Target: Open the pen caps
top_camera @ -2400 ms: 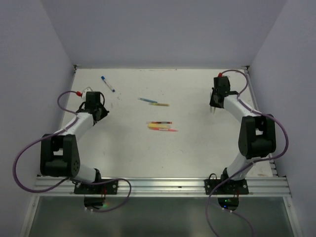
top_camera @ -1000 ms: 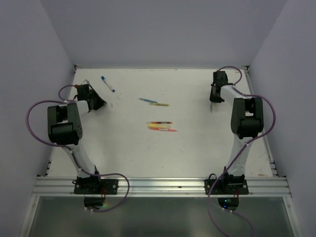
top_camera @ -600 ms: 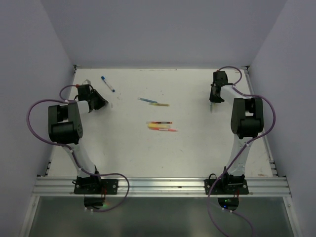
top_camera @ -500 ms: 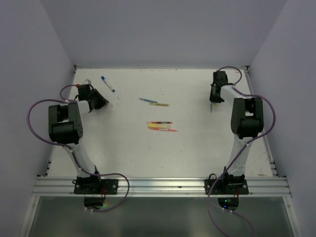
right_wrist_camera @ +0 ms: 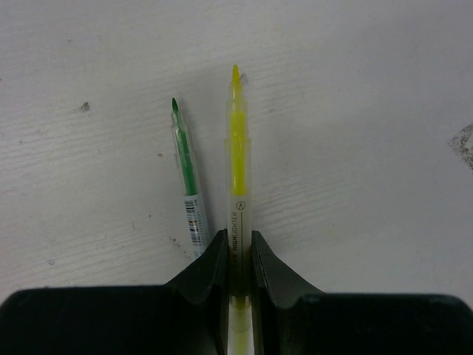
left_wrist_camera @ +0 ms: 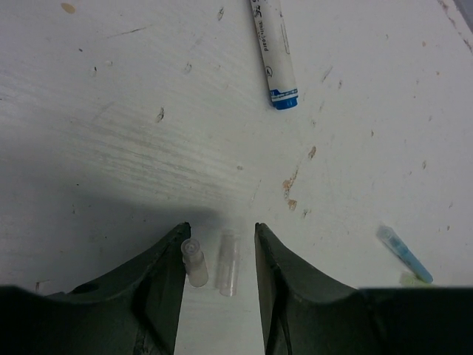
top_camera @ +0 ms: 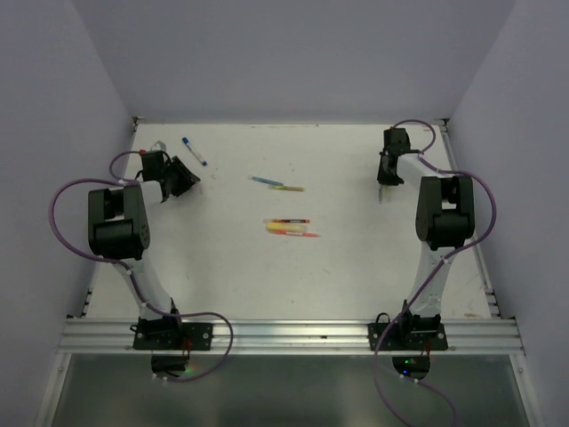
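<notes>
Currently left end effector (left_wrist_camera: 219,251) stands apart, two clear caps (left_wrist_camera: 228,263) loose on bench (left_wrist_camera: 111,111) between its jaws; right end effector (right_wrist_camera: 238,248) clamped on yellow pen (right_wrist_camera: 236,148). Caps likely light, slick: pinch mid-barrel

Left arm (top_camera: 116,222) and right arm (top_camera: 442,218) were the same build: white tube links, chunky black joint housings, black wrist units. Each had a black base plate (top_camera: 173,336) with small coloured lights (top_camera: 187,356) below it. A purple cable (top_camera: 55,209) ran in loose loops along the left arm, and a matching one ran along the right. Left gripper (left_wrist_camera: 219,244) had two dark matte fingers (left_wrist_camera: 159,288), wedge-shaped and tapering to blunt rounded tips, with flat inner faces. Right gripper (right_wrist_camera: 238,240) was the same type, its fingers (right_wrist_camera: 203,274) smooth black. Screws and markings were too small to tell.
</notes>
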